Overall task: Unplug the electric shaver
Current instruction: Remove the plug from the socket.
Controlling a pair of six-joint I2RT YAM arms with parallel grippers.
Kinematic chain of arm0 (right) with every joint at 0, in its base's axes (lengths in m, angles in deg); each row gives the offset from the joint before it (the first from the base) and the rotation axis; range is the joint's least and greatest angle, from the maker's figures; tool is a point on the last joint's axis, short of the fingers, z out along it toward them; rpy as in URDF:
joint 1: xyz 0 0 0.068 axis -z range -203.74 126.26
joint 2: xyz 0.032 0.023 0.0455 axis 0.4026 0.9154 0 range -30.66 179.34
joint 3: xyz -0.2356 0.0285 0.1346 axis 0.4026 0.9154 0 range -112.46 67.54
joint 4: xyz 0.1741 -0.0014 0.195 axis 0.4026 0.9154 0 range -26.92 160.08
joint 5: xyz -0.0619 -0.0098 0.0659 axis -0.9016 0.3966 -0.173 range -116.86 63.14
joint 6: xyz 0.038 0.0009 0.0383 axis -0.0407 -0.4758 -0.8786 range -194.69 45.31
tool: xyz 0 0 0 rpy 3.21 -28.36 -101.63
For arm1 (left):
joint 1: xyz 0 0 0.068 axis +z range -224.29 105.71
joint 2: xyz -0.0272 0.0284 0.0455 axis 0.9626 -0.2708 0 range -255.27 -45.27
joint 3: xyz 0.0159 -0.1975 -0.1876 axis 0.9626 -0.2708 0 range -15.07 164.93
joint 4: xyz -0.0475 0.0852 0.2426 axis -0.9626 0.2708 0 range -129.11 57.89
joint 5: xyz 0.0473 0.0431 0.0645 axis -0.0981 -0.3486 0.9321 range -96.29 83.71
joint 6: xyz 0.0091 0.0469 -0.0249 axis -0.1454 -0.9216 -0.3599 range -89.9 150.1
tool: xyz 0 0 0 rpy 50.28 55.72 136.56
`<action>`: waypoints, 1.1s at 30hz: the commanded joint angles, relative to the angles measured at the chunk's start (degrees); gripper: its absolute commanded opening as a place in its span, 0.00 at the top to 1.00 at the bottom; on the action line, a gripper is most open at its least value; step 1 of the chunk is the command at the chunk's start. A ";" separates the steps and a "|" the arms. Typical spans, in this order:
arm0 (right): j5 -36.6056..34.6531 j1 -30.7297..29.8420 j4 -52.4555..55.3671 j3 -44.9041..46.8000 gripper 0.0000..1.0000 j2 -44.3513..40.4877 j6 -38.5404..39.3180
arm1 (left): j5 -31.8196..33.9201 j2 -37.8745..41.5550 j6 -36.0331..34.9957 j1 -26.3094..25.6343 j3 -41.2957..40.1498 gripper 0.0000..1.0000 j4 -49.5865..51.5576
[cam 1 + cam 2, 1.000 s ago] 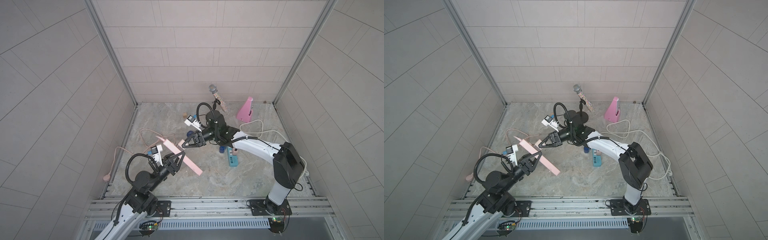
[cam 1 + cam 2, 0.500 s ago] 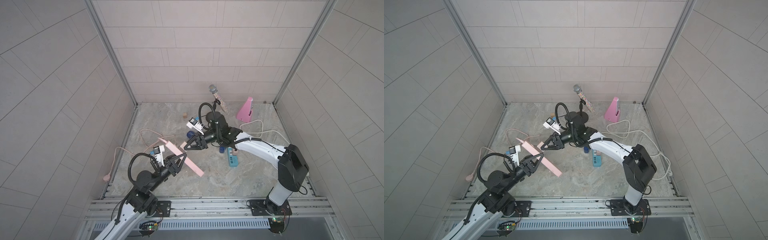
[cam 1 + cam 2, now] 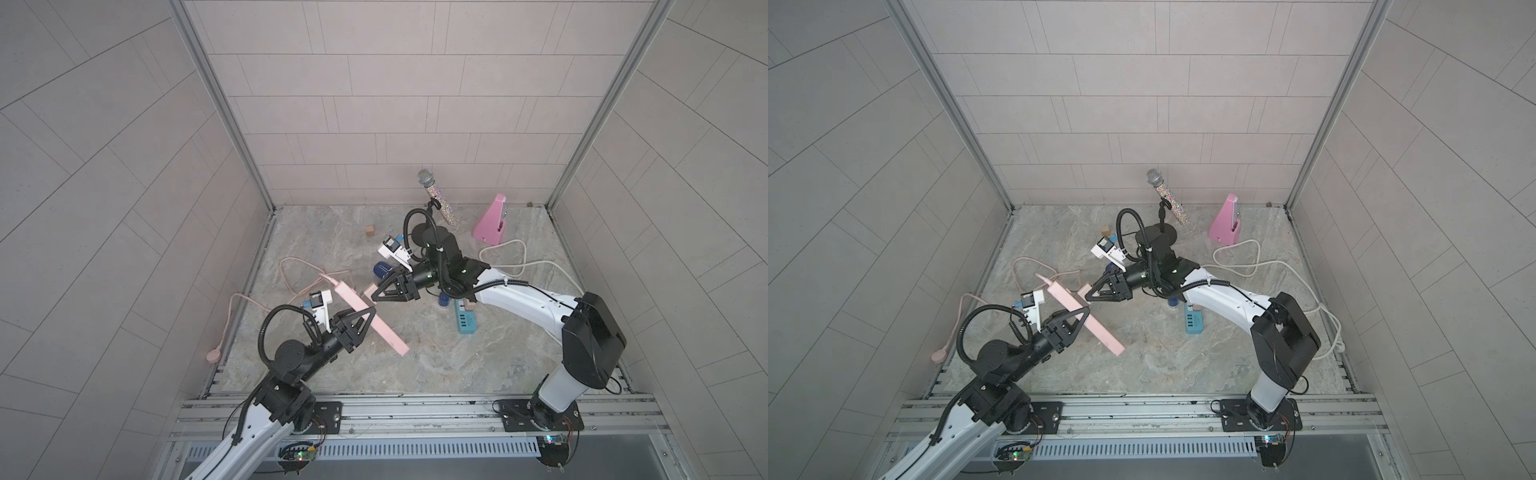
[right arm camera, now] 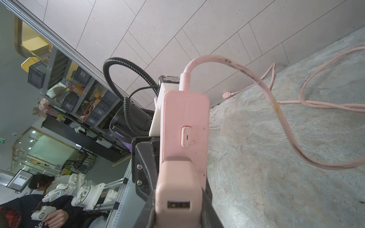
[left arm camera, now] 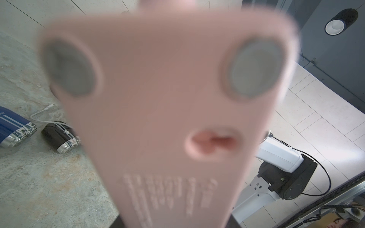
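1. The left gripper [image 3: 365,318] is clamped across the pink strip [image 3: 388,338] and holds it tilted, clear of the floor [image 3: 457,365].
2. The right gripper [image 3: 372,297] is closed on the pink adapter [image 4: 177,189], a jaw on each side. The adapter sits on the strip's face, near the end where the cord [image 4: 266,92] enters.
3. I cannot tell whether the adapter's prongs have left the socket; it looks tight against the strip. I judge the pull set up, not finished.
4. The adapter's port [image 4: 178,204] looks empty.
5. The black shaver [image 5: 59,138] lies on the floor beside a blue shaver [image 5: 11,126], well apart from the strip. Its white cable [image 5: 39,114] ends loose on the floor, so the shaver already seems free of the adapter.
6. Left, in my view: draw the adapter clear of the strip, then set both down.
7. No box, tray or bin shows on the work floor. A teal hub [image 3: 465,328] on the floor under the right arm has a small block plugged into it; more is too small to tell.
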 commanded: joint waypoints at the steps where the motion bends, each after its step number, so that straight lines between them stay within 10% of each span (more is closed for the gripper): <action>1: -4.17 5.25 -3.58 -1.39 1.00 2.25 -1.68 | -1.63 2.03 0.32 0.08 1.25 1.00 -10.16; 14: -5.21 9.04 3.43 -3.98 1.00 3.94 -0.01 | -1.57 3.69 0.23 0.09 1.07 1.00 -9.38; 24: -9.05 11.53 -25.46 6.19 1.00 3.49 -19.84 | 1.87 9.67 -1.81 0.09 1.48 1.00 -1.99; 27: -12.37 11.37 -11.45 4.20 1.00 3.28 -11.19 | 1.75 9.94 -2.38 0.09 2.20 1.00 0.11; 33: -45.94 3.90 38.83 -10.27 1.00 3.76 19.45 | 3.03 10.12 -3.55 0.09 3.02 1.00 4.32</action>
